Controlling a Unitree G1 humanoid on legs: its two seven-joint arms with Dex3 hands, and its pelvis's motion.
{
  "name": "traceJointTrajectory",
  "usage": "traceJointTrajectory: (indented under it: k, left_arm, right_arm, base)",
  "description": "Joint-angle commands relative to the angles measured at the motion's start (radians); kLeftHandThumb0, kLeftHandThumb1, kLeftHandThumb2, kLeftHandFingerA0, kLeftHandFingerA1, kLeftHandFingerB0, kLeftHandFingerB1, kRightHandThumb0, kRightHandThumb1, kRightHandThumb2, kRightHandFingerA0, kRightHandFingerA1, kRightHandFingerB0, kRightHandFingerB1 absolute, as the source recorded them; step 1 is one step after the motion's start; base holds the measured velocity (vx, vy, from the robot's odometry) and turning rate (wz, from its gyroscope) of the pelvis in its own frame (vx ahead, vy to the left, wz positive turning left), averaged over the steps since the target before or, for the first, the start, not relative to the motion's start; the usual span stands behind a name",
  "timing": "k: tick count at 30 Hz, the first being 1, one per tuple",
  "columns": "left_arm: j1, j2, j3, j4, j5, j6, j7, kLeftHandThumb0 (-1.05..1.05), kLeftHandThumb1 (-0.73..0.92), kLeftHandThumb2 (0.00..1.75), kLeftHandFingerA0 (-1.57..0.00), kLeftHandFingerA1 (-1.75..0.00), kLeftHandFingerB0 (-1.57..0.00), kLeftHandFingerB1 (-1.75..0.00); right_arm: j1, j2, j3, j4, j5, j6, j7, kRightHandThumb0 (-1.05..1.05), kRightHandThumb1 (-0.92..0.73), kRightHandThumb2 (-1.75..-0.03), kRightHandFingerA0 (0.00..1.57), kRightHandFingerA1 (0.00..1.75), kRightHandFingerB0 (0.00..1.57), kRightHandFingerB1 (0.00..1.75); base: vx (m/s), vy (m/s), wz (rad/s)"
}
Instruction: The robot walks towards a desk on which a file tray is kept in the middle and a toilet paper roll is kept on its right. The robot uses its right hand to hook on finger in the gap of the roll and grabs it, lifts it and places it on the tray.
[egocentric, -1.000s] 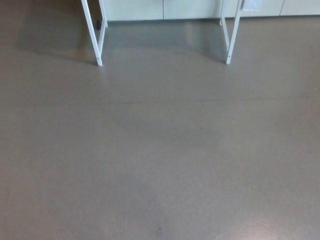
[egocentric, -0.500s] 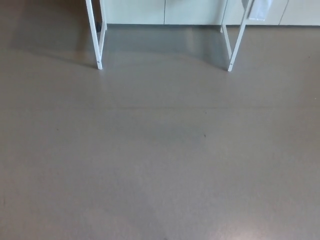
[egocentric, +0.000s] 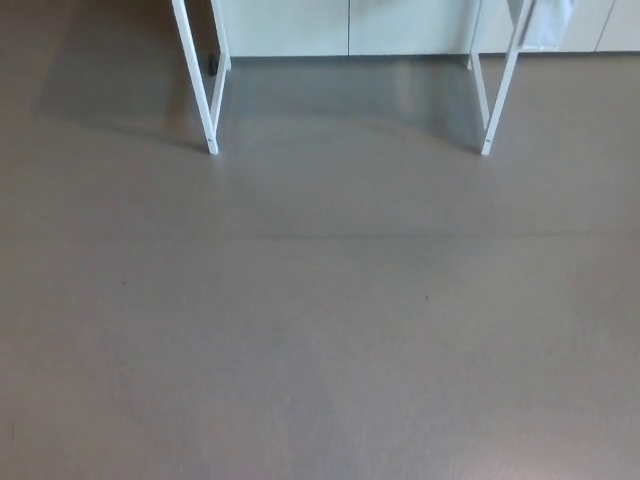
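Neither the file tray nor the toilet paper roll shows in the head view, and no part of my arms or hands is visible. Only the lower part of the desk appears: a white left leg (egocentric: 203, 95) and a white right leg (egocentric: 497, 100) standing on the grey floor (egocentric: 320, 330) near the top of the picture. The desk top is out of view above the frame.
Pale cabinet fronts (egocentric: 345, 25) run along the wall behind the desk legs. A white item (egocentric: 548, 25) hangs at the top right beside the right leg. Grey floor fills the space between me and the desk.
The whole picture has shifted: the desk legs now sit lower and further right, so the camera has moved closer to the desk.
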Motion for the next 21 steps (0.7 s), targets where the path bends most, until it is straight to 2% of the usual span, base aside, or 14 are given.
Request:
traceJointTrajectory:
  k: [1,2,3,5,6,7,8,10,12,13,14,15,17,21]
  left_arm:
    - [0.013,0.017,-0.001,-0.021,-0.011,-0.033,-0.008,-0.76,0.66,0.96,-0.31,-0.54,-0.2,-0.46]
    - [0.016,0.013,0.006,-0.03,-0.018,-0.024,-0.004,-0.76,0.65,0.96,-0.31,-0.54,-0.2,-0.46]
    - [0.015,0.012,0.007,-0.03,-0.019,-0.022,-0.002,-0.74,0.82,0.65,-0.36,-0.46,-0.25,-0.35]
    - [0.016,0.011,0.007,-0.033,-0.019,-0.02,-0.001,-0.74,0.82,0.65,-0.36,-0.46,-0.25,-0.35]
    - [0.008,0.013,0.004,-0.013,-0.012,-0.034,0.002,-0.73,0.83,0.65,-0.34,-0.45,-0.26,-0.35]
    - [0.005,0.014,0.006,-0.009,-0.015,-0.031,-0.001,-0.73,0.83,0.65,-0.33,-0.44,-0.25,-0.35]
    - [0.011,0.015,0.0,-0.01,-0.009,-0.05,-0.008,-0.76,0.66,0.96,-0.3,-0.55,-0.2,-0.46]
    - [0.012,0.013,0.005,-0.016,-0.014,-0.042,-0.004,-0.77,0.65,0.96,-0.32,-0.55,-0.21,-0.47]
    - [0.006,0.015,0.015,-0.016,-0.025,-0.023,-0.005,-0.76,0.65,0.95,-0.3,-0.54,-0.2,-0.46]
    - [0.007,0.015,0.014,-0.017,-0.023,-0.026,-0.005,-0.76,0.65,0.95,-0.31,-0.54,-0.2,-0.46]
    - [0.008,0.015,0.01,-0.018,-0.018,-0.031,-0.001,-0.73,0.83,0.65,-0.38,-0.47,-0.25,-0.35]
    - [0.009,0.014,0.007,-0.021,-0.013,-0.032,0.003,-0.75,0.66,0.96,-0.31,-0.54,-0.2,-0.46]
    - [0.008,0.014,0.007,-0.022,-0.014,-0.026,0.005,-0.76,0.66,0.96,-0.32,-0.54,-0.21,-0.46]
    - [0.004,0.017,0.0,-0.006,-0.006,-0.039,0.007,-0.75,0.66,0.96,-0.32,-0.54,-0.19,-0.46]
  right_arm:
    - [0.014,-0.001,-0.008,-0.008,0.017,-0.007,-0.013,-0.68,-0.46,-0.83,0.08,0.4,0.0,0.26]
    - [0.008,-0.007,0.002,0.01,0.009,-0.021,-0.001,-0.69,-0.61,-0.59,0.11,0.33,0.0,0.27]
    - [0.011,-0.009,0.017,-0.003,-0.012,-0.012,-0.031,-0.71,-0.61,-0.59,0.16,0.35,0.05,0.26]
    - [0.012,-0.01,0.027,-0.009,-0.019,-0.008,-0.047,-0.71,-0.61,-0.59,0.16,0.35,0.05,0.26]
    - [0.012,-0.006,0.012,-0.005,0.004,-0.009,-0.031,-0.71,-0.48,-0.81,0.08,0.45,0.03,0.27]
    - [0.012,-0.009,0.016,0.001,0.002,-0.019,-0.023,-0.68,-0.6,-0.58,0.13,0.34,0.02,0.29]
    - [0.007,-0.01,0.026,-0.001,-0.01,-0.005,-0.037,-0.68,-0.61,-0.58,0.12,0.34,0.02,0.28]
    - [0.006,-0.014,0.028,0.004,-0.006,-0.005,-0.022,-0.67,-0.57,-0.6,0.11,0.31,0.02,0.22]
    - [0.012,0.001,0.006,-0.01,0.022,-0.016,-0.019,-0.73,-0.47,-0.81,0.06,0.28,0.05,0.2]
    - [0.014,0.0,0.006,-0.014,0.022,-0.016,-0.012,-0.71,-0.47,-0.83,0.02,0.41,0.0,0.24]
    - [0.016,0.003,0.003,-0.013,0.024,-0.025,-0.014,-0.7,-0.46,-0.82,0.01,0.41,0.0,0.24]
    - [0.015,0.009,-0.01,-0.007,0.038,-0.031,-0.01,-0.66,-0.44,-0.82,0.01,0.35,0.0,0.27]
    - [0.015,0.009,-0.019,-0.008,0.049,-0.02,0.006,-0.67,-0.46,-0.84,0.0,0.26,0.0,0.24]
    - [0.025,0.0,0.003,-0.028,0.019,-0.02,-0.01,-0.73,-0.46,-0.83,0.1,0.42,0.0,0.24]
  base:
    - [0.17,-0.136,0.01]
    - [0.14,-0.128,-0.01]
    - [0.13,-0.09,-0.05]
    - [0.12,-0.046,-0.08]
    - [0.11,0.009,-0.06]
    - [0.11,0.058,-0.09]
    - [0.15,0.065,-0.03]
    - [0.21,0.119,-0.06]
    - [0.23,0.127,0.2]
    - [0.21,0.091,-0.08]
    - [0.2,0.086,0.03]
    - [0.2,0.076,0.04]
    - [0.13,0.083,0.04]
    - [0.13,-0.01,0.09]
